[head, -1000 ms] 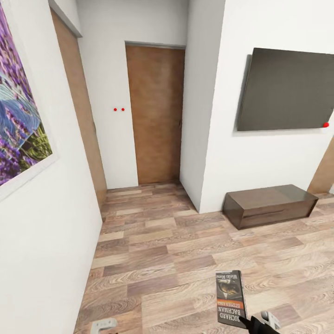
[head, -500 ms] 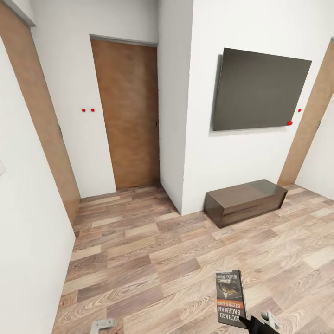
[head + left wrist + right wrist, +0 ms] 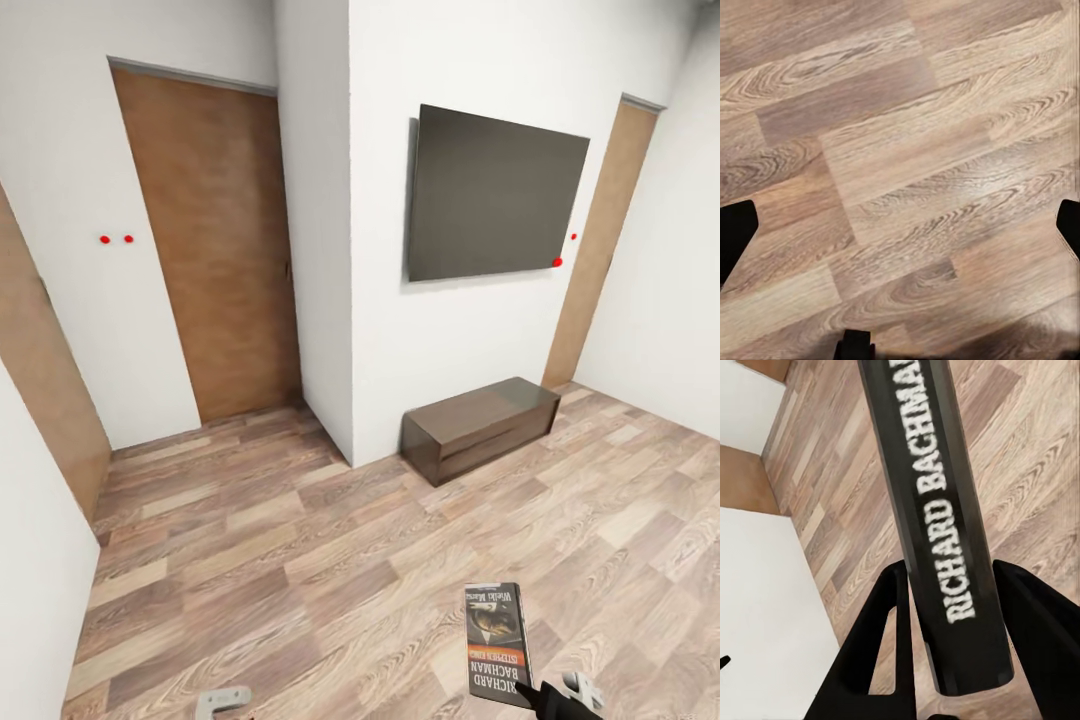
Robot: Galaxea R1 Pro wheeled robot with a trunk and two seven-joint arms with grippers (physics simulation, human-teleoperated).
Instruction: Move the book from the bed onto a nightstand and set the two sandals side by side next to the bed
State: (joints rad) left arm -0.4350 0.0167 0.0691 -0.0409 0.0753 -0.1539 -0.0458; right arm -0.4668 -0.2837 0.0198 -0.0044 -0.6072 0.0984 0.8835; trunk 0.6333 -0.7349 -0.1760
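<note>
Two tools are at work here: the right tool is clamped on the book, its dark fingers pressing either side of the spine near one end, while the left tool hangs spread wide over bare floor with nothing between its tips. The book stands out ahead of the right tool, cover up, most of its length unsupported beyond the grip. Well ahead of that tool sit a low sideboard against the wall, a dark screen above it, and a brown door off toward the left tool's side. No bed, nightstand or sandals appear in these views, so the robot is likely in transit. The main risk, as I judge it, is the thin paperback pivoting or sliding out of an end-on pinch if the base turns sharply. Mistaking the sideboard for a nightstand would also spoil the placement.
</note>
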